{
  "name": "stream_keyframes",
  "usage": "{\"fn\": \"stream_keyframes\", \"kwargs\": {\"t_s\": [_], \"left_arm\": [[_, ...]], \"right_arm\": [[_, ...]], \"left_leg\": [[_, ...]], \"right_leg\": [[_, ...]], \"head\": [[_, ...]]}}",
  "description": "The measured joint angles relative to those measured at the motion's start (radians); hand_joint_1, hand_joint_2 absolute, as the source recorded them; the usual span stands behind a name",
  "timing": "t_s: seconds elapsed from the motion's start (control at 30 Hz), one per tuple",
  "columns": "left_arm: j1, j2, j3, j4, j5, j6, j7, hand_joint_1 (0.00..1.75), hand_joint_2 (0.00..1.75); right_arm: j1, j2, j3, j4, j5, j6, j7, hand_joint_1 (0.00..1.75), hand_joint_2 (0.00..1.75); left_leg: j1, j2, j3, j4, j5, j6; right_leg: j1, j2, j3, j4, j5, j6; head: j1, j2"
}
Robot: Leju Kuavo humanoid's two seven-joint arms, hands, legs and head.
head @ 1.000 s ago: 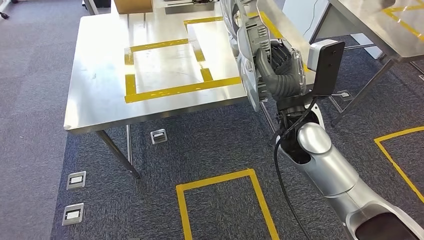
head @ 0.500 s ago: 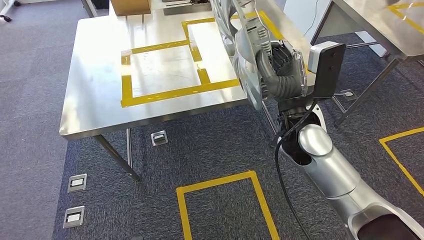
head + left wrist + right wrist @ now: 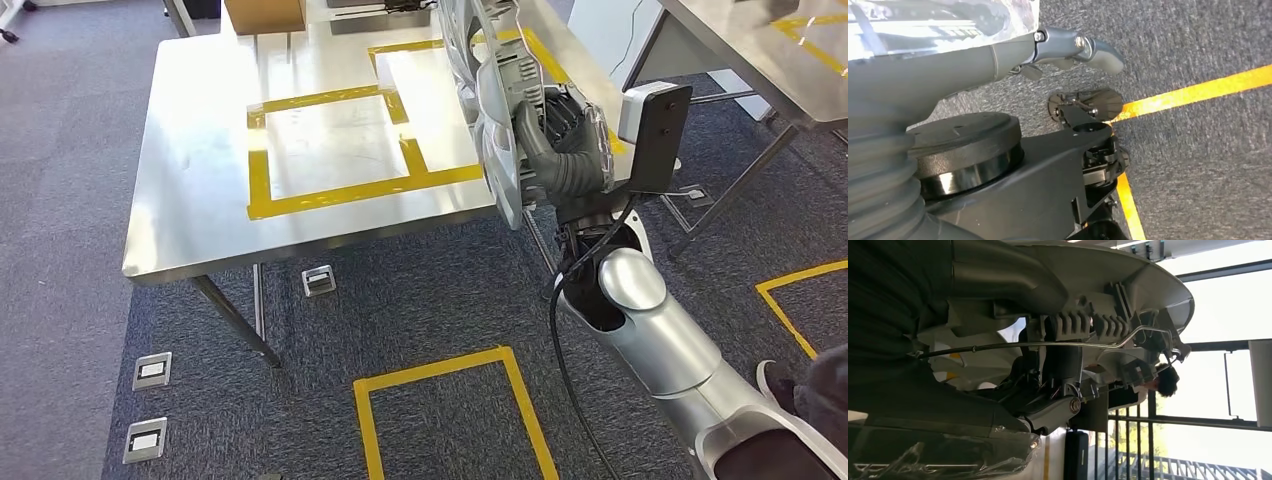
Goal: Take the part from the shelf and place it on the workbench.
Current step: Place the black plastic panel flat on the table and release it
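Carrying part (image 3: pixel 500 110) in right hand (image 3: pixel 560 150), fingers wrapping it, beside worktop (image 3: pixel 200 200) edge. We are judging: next, lowering inside yellow frame (image 3: pixel 340 190). Left hand (image 3: pixel 998 55) fingers: open, holding nothing.

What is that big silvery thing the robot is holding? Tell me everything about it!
It's a grey-white plastic part with ribs, slots, clips and a thin metal rod along it. The right robot hand grips it, dark fingers wrapped into its back. It's held upright on edge in the air, above the near right side of the steel workbench, not set down yet.
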State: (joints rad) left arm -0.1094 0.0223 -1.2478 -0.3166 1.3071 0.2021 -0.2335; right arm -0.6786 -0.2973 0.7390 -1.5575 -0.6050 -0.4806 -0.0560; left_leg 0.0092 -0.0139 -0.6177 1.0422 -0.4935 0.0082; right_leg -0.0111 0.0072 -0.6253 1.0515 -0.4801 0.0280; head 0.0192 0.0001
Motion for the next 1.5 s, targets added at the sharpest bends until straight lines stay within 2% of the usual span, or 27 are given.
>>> {"fn": "stream_keyframes", "kwargs": {"t_s": [0.07, 0.13, 0.17, 0.2, 0.23, 0.3, 0.33, 0.37, 0.43, 0.53, 0.63, 0.67, 0.7, 0.73, 0.8, 0.83, 0.87, 0.93, 1.03, 1.1, 1.17, 1.2, 1.23, 1.3, 1.33, 1.4, 1.5], "left_arm": [[0.0, 0.0, 0.0, 0.0, 0.0, -0.001, 0.0, 0.0, 1.75], [0.001, 0.0, 0.0, 0.0, 0.0, -0.002, 0.0, 0.0, 1.75], [0.002, -0.001, 0.0, 0.0, 0.0, -0.002, 0.0, 0.0, 1.75], [0.002, -0.001, 0.0, 0.0, 0.0, -0.002, 0.0, 0.0, 1.75], [0.002, -0.001, 0.0, 0.0, 0.0, -0.002, 0.0, 0.0, 1.75], [0.002, -0.001, 0.0, 0.0, 0.0, -0.002, 0.0, 0.0, 1.75], [0.002, -0.001, 0.0, 0.0, 0.0, -0.002, 0.0, 0.0, 1.75], [0.001, -0.001, 0.0, 0.0, 0.0, -0.002, 0.0, 0.0, 1.75], [0.001, -0.002, 0.0, 0.0, 0.0, -0.002, 0.0, 0.0, 1.75], [0.0, -0.002, 0.0, 0.0, 0.0, -0.002, 0.0, 0.0, 1.75], [0.001, -0.001, 0.0, 0.0, 0.0, -0.002, 0.0, 0.0, 1.75], [0.002, -0.001, -0.001, 0.0, 0.0, -0.002, 0.0, 0.0, 1.75], [0.002, -0.001, -0.001, 0.0, 0.0, -0.002, 0.0, 0.0, 1.75], [0.002, -0.001, -0.001, 0.0, 0.0, -0.002, 0.0, 0.0, 1.75], [0.002, -0.001, -0.001, 0.0, 0.0, -0.003, 0.0, 0.0, 1.75], [0.002, 0.0, -0.001, 0.0, 0.0, -0.003, 0.0, 0.0, 1.75], [0.001, 0.0, -0.001, 0.0, 0.0, -0.003, 0.001, 0.0, 1.75], [0.001, 0.001, -0.002, 0.0, 0.0, -0.003, 0.002, 0.0, 1.75], [0.001, 0.0, -0.003, 0.0, 0.0, -0.002, 0.003, 0.0, 1.75], [0.0, 0.0, -0.004, 0.0, 0.0, -0.004, 0.003, 0.0, 1.75], [0.001, -0.001, -0.005, 0.0, 0.0, -0.005, 0.003, 0.0, 1.75], [0.001, -0.001, -0.006, 0.0, 0.0, -0.005, 0.004, 0.0, 1.75], [0.002, -0.001, -0.007, 0.0, 0.0, -0.006, 0.005, 0.0, 1.75], [0.002, -0.002, -0.008, 0.0, 0.0, -0.006, 0.006, 0.0, 1.75], [0.002, -0.002, -0.008, 0.0, 0.0, -0.006, 0.006, 0.0, 1.75], [0.001, -0.003, -0.009, 0.0, 0.0, -0.006, 0.007, 0.0, 1.75], [-0.001, -0.003, -0.01, 0.001, 0.0, -0.006, 0.009, 0.0, 1.75]], "right_arm": [[0.0, -0.001, -0.002, -0.003, -0.004, -0.002, 0.001, 1.75, 1.75], [0.004, -0.002, -0.001, -0.004, -0.007, -0.003, 0.001, 1.75, 1.75], [0.007, -0.002, -0.001, -0.004, -0.008, -0.003, 0.002, 1.75, 1.75], [0.01, -0.002, -0.001, -0.004, -0.009, -0.004, 0.002, 1.75, 1.75], [0.011, -0.002, -0.001, -0.004, -0.01, -0.004, 0.002, 1.75, 1.75], [0.01, -0.002, -0.003, -0.005, -0.01, -0.004, 0.003, 1.75, 1.75], [0.01, -0.002, -0.004, -0.006, -0.011, -0.004, 0.003, 1.75, 1.75], [0.009, -0.002, -0.004, -0.007, -0.011, -0.003, 0.002, 1.75, 1.75], [0.009, -0.002, -0.005, -0.009, -0.011, -0.003, 0.002, 1.75, 1.75], [0.01, -0.003, -0.008, -0.012, -0.011, -0.004, 0.003, 1.75, 1.75], [0.014, -0.004, -0.009, -0.012, -0.015, -0.004, 0.003, 1.75, 1.75], [0.016, -0.004, -0.008, -0.012, -0.017, -0.004, 0.003, 1.75, 1.75], [0.017, -0.004, -0.008, -0.012, -0.019, -0.004, 0.003, 1.75, 1.75], [0.018, -0.004, -0.008, -0.012, -0.02, -0.004, 0.003, 1.75, 1.75], [0.016, -0.004, -0.009, -0.013, -0.02, -0.004, 0.003, 1.75, 1.75], [0.014, -0.003, -0.01, -0.014, -0.021, -0.004, 0.003, 1.75, 1.75], [0.013, -0.003, -0.011, -0.015, -0.021, -0.004, 0.002, 1.75, 1.75], [0.011, -0.004, -0.012, -0.018, -0.021, -0.004, 0.002, 1.75, 1.75], [0.01, -0.004, -0.015, -0.022, -0.022, -0.004, 0.002, 1.75, 1.75], [0.01, -0.004, -0.015, -0.023, -0.022, -0.002, 0.002, 1.75, 1.75], [0.014, -0.005, -0.014, -0.023, -0.022, -0.001, 0.002, 1.75, 1.75], [0.017, -0.005, -0.014, -0.023, -0.022, -0.001, 0.002, 1.75, 1.75], [0.018, -0.006, -0.014, -0.024, -0.022, -0.001, 0.002, 1.75, 1.75], [0.018, -0.006, -0.014, -0.027, -0.022, -0.002, 0.002, 1.75, 1.75], [0.018, -0.006, -0.014, -0.028, -0.022, -0.002, 0.002, 1.75, 1.75], [0.017, -0.006, -0.013, -0.031, -0.022, -0.004, 0.002, 1.75, 1.75], [0.017, -0.007, -0.014, -0.036, -0.022, -0.005, 0.002, 1.75, 1.75]], "left_leg": [[0.005, 0.0, 0.004, -0.006, -0.001, 0.008], [0.004, 0.0, 0.008, -0.006, -0.004, 0.014], [0.003, 0.0, 0.01, -0.006, -0.006, 0.015], [0.003, -0.001, 0.014, -0.005, -0.009, 0.015], [0.003, -0.001, 0.018, -0.005, -0.012, 0.014], [0.001, -0.002, 0.03, -0.005, -0.022, 0.007], [0.0, -0.003, 0.034, -0.004, -0.026, 0.003], [-0.001, -0.002, 0.035, -0.003, -0.029, -0.002], [-0.003, -0.001, 0.034, -0.003, -0.03, -0.012], [-0.003, 0.001, 0.024, 0.019, -0.052, -0.027], [-0.001, 0.001, -0.049, 0.178, -0.122, -0.037], [0.0, 0.001, -0.076, 0.227, -0.132, -0.038], [0.0, 0.001, -0.092, 0.248, -0.123, -0.039], [0.0, 0.001, -0.092, 0.232, -0.095, -0.039], [0.0, 0.001, -0.054, 0.127, -0.015, -0.035], [-0.002, 0.001, -0.033, 0.076, 0.011, -0.03], [-0.005, 0.001, -0.015, 0.036, 0.018, -0.023], [-0.009, 0.001, 0.002, 0.001, 0.004, -0.01], [-0.003, 0.0, 0.021, -0.019, -0.003, 0.006], [0.002, 0.0, 0.033, -0.024, -0.005, 0.014], [0.002, 0.0, 0.041, -0.024, -0.013, 0.018], [0.002, 0.0, 0.046, -0.024, -0.018, 0.018], [0.002, -0.001, 0.052, -0.024, -0.023, 0.017], [0.002, -0.002, 0.072, -0.023, -0.039, 0.012], [0.002, -0.003, 0.082, -0.024, -0.047, 0.007], [0.0, -0.002, 0.092, -0.023, -0.06, -0.006], [0.0, -0.001, 0.102, -0.019, -0.072, -0.024]], "right_leg": [[-0.001, -0.001, -0.036, 0.073, -0.039, 0.008], [-0.003, -0.002, -0.101, 0.196, -0.085, 0.014], [-0.003, -0.002, -0.126, 0.239, -0.091, 0.015], [-0.003, -0.002, -0.137, 0.251, -0.078, 0.015], [-0.003, -0.002, -0.13, 0.224, -0.047, 0.014], [-0.001, -0.002, -0.083, 0.108, 0.029, 0.007], [0.001, -0.002, -0.059, 0.057, 0.051, 0.002], [0.003, -0.002, -0.043, 0.023, 0.055, -0.003], [0.006, -0.001, -0.034, 0.003, 0.041, -0.013], [-0.002, -0.002, -0.021, -0.014, 0.035, -0.027], [-0.004, -0.005, -0.008, -0.019, 0.03, -0.039], [-0.004, -0.004, -0.005, -0.019, 0.028, -0.04], [-0.004, -0.003, -0.002, -0.018, 0.024, -0.041], [-0.004, -0.002, 0.002, -0.017, 0.021, -0.04], [-0.004, 0.001, 0.013, -0.015, 0.012, -0.035], [-0.003, 0.002, 0.017, -0.014, 0.007, -0.031], [-0.002, 0.003, 0.018, -0.014, 0.005, -0.026], [0.0, 0.003, 0.018, -0.013, 0.007, -0.013], [0.0, 0.001, 0.012, 0.005, -0.003, 0.004], [-0.002, -0.001, -0.032, 0.092, -0.041, 0.011], [-0.003, -0.001, -0.102, 0.208, -0.08, 0.015], [-0.003, -0.001, -0.127, 0.237, -0.081, 0.016], [-0.004, -0.001, -0.134, 0.231, -0.062, 0.017], [-0.004, -0.002, -0.103, 0.126, 0.022, 0.014], [-0.002, -0.002, -0.081, 0.069, 0.052, 0.011], [0.003, -0.003, -0.055, 0.0, 0.066, -0.001], [0.004, -0.003, -0.039, -0.014, 0.049, -0.024]], "head": [[0.004, 0.0], [0.006, 0.0], [0.007, 0.0], [0.008, 0.0], [0.008, 0.0], [0.009, 0.0], [0.008, 0.0], [0.007, 0.0], [0.006, 0.0], [0.005, 0.0], [0.002, 0.0], [0.002, 0.0], [0.002, 0.0], [0.002, 0.0], [0.001, 0.0], [0.001, 0.0], [0.0, 0.0], [0.0, 0.0], [0.002, 0.0], [0.006, 0.0], [0.008, 0.0], [0.009, 0.0], [0.009, 0.0], [0.01, 0.0], [0.01, 0.0], [0.012, 0.0], [0.014, 0.0]]}}
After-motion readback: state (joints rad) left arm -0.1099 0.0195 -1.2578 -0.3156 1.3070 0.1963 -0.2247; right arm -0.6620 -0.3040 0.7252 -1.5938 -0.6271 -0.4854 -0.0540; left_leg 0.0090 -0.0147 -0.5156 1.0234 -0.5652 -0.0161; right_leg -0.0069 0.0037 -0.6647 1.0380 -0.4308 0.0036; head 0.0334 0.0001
